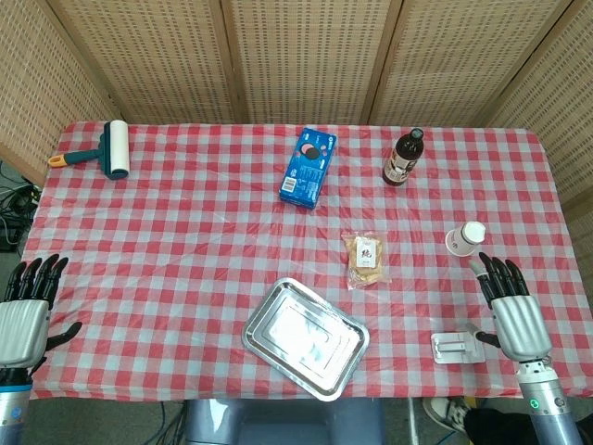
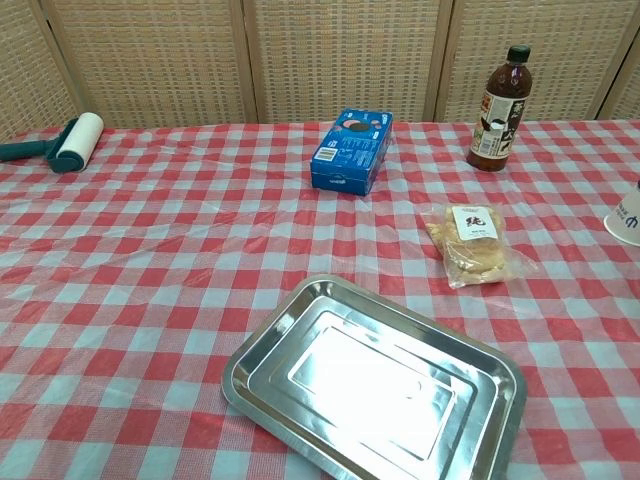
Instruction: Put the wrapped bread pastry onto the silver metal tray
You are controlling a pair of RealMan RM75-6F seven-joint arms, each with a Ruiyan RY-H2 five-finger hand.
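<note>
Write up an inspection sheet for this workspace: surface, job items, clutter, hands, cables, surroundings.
Surface: table under a red-checked cloth.
Job items: pastry, wrapped, lies on the cloth beyond the tray; tray empty.
Clutter: blue box, bottle, lint roller, paper cup, small metal piece.
Hands: left hand and right hand open, at the near edge, holding nothing.
Cables: a bundle on the floor, far left.
Surroundings: wicker screens behind.

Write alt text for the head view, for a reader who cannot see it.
A wrapped bread pastry lies on a red checked tablecloth, just beyond an empty silver metal tray at the near edge. The left hand and right hand rest open at either side, holding nothing.
</note>
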